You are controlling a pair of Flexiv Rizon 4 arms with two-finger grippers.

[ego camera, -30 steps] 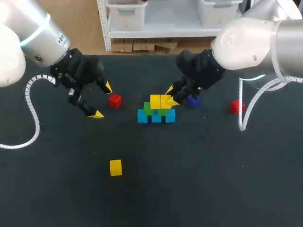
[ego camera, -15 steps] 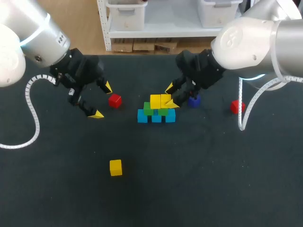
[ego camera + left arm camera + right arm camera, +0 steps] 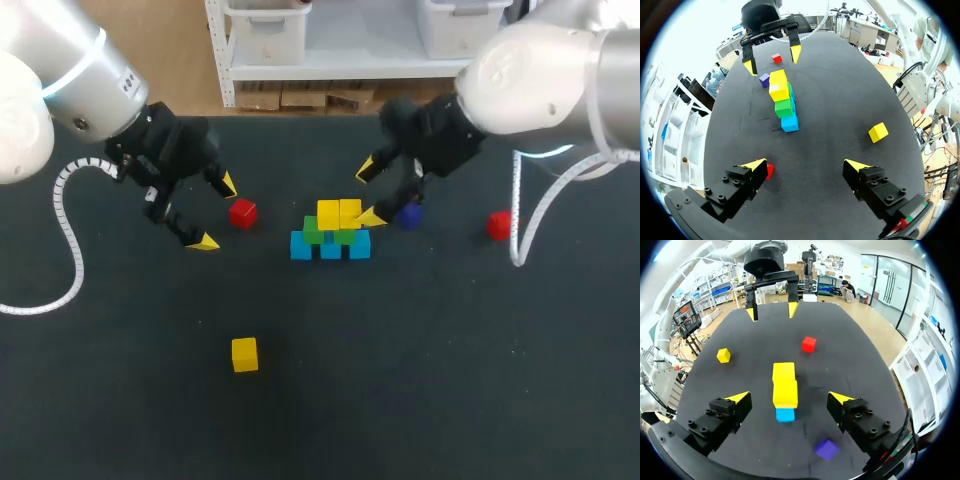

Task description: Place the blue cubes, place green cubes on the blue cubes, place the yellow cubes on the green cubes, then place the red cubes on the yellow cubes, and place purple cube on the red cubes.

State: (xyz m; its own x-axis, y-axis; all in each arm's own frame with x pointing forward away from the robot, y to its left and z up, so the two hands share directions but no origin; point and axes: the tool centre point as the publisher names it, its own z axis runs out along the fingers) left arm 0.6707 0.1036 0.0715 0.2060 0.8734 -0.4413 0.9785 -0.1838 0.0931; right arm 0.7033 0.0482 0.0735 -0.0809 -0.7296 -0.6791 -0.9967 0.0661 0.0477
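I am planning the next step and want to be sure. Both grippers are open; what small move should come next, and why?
Probably the left gripper should shift over the red cube near it and lower around it. The yellow cubes sit on the green cubes, so red comes next, and this cube lies just beside its open fingers.

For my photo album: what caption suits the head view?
Both open, the left gripper and right gripper flank a blue-green-yellow cube stack; a purple cube sits beside it.
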